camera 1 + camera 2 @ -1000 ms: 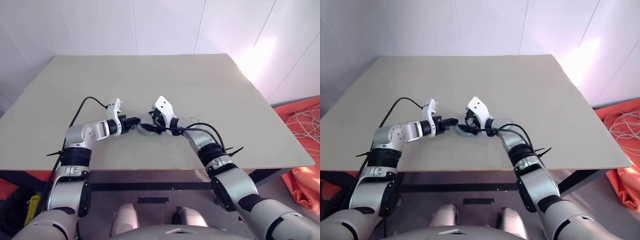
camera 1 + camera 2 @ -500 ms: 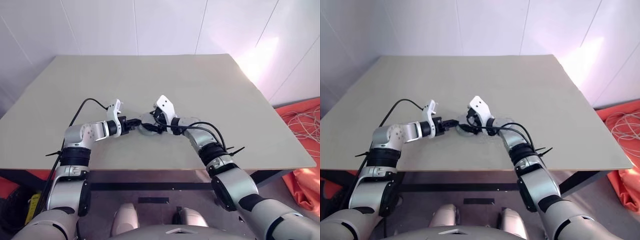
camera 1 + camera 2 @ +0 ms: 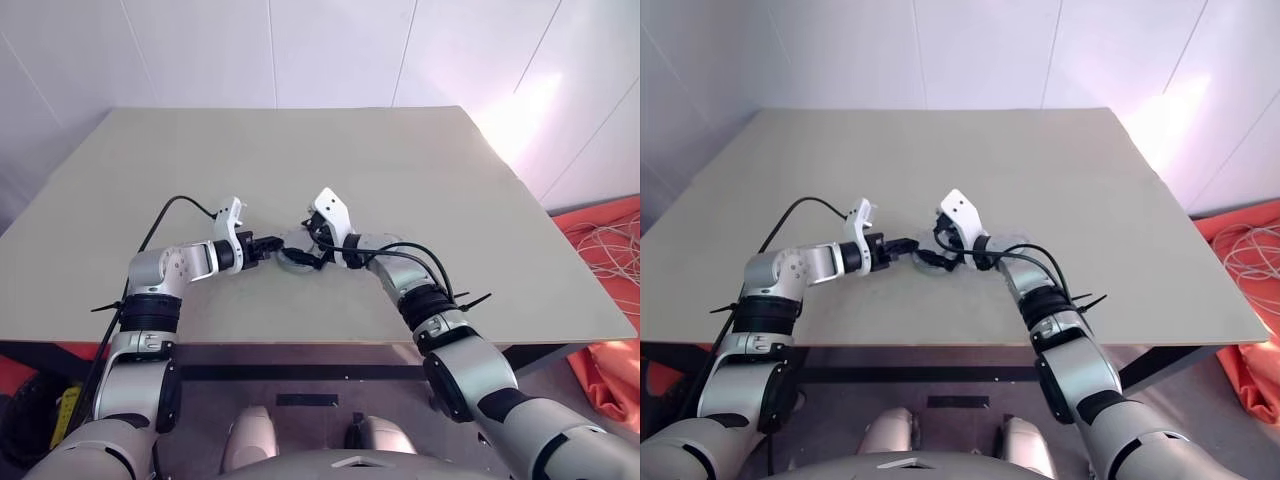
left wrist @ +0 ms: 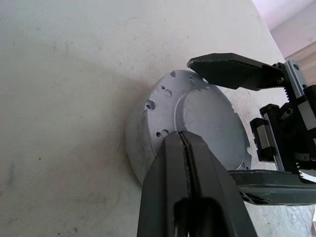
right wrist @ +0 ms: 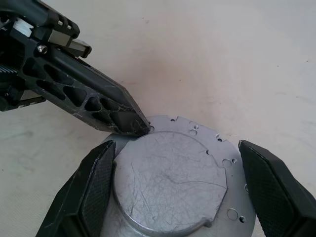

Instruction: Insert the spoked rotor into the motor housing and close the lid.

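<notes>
The lid (image 5: 170, 182), plain grey face up, sits on the surface (image 3: 400, 180) a little in from its near edge, about midway along it. The right gripper (image 5: 182, 192) straddles it, its 2 fingers (image 5: 96, 182) spread wide, 1 on each side, not clamping. The left gripper (image 4: 185, 148), fingers pressed together, rests its tip on the lid's top near the rim.
</notes>
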Robot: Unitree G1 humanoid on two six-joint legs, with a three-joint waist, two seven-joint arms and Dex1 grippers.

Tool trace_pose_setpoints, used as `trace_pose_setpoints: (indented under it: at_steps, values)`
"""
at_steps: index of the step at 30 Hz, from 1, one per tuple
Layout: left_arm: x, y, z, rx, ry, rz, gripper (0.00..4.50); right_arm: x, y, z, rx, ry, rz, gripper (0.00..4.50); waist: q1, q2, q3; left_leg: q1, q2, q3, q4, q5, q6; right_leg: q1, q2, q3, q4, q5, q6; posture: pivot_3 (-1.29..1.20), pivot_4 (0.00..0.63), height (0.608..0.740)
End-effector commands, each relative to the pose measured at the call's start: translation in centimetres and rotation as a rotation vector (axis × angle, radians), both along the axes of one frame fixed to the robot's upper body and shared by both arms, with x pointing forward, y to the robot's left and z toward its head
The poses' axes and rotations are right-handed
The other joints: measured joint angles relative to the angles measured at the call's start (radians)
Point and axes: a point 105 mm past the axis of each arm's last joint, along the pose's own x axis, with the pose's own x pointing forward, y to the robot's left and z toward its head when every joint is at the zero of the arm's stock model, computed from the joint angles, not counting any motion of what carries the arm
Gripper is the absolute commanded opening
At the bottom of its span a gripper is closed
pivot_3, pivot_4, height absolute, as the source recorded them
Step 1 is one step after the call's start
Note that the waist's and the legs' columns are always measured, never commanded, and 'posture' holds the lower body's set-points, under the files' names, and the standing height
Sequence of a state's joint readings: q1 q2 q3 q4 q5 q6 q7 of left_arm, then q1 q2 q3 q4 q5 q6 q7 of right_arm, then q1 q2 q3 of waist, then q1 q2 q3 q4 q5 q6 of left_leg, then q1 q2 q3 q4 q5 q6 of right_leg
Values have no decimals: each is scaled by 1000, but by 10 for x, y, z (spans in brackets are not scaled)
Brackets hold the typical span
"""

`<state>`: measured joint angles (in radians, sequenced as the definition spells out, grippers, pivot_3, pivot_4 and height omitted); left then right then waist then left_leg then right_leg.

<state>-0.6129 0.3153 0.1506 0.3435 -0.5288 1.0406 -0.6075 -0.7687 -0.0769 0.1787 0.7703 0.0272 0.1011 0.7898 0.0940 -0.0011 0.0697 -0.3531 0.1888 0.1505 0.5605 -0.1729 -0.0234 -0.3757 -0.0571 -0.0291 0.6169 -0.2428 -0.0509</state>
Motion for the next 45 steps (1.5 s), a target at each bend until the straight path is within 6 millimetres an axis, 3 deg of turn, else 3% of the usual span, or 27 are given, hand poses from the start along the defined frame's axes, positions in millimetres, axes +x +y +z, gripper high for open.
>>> trace_pose_setpoints:
  at_steps: [1,7,11,21,24,29,39,45]
  values:
    - [-2,-6,4,-7,1,-33,0,4,0,29,146,0,-9,4483,1,0,1,-1,0,0,0,0,0,0,0,0,0,0,0,0,0,740]
    - [-2,-8,3,-7,3,-42,0,2,-2,61,319,59,6,4483,3,1,1,-9,0,0,0,0,0,-6,0,-1,-2,0,-1,0,0,740]
    - [-2,-10,4,-8,2,-46,0,1,-9,68,338,116,-23,4483,4,1,1,-13,0,-1,1,1,-1,-9,0,-3,-3,1,-1,0,0,740]
    - [-5,-12,1,-20,11,-55,0,-12,-84,64,245,475,-178,4483,11,1,1,-13,-1,-1,1,1,-2,-7,0,-3,-6,2,2,0,0,740]
    - [-5,-13,1,-22,12,-57,0,-15,-95,56,230,564,-223,4483,11,1,1,-13,-1,-1,1,1,-2,-7,0,-3,-6,2,2,0,0,740]
    - [-4,-12,1,-19,11,-59,0,-22,-97,39,242,705,-277,4483,14,1,1,-14,-1,-1,1,1,-2,-7,0,-3,-6,2,2,0,0,740]
    - [-4,-9,3,-9,2,-56,0,-26,-82,5,289,898,-400,4483,19,1,0,-14,-1,-1,2,1,-2,-7,0,-3,-6,3,2,0,0,740]
    - [-5,-7,3,-2,0,-52,0,-23,-75,-3,335,960,-437,4483,18,1,0,-4,0,-1,1,3,-5,1,0,-3,-5,3,3,0,0,740]
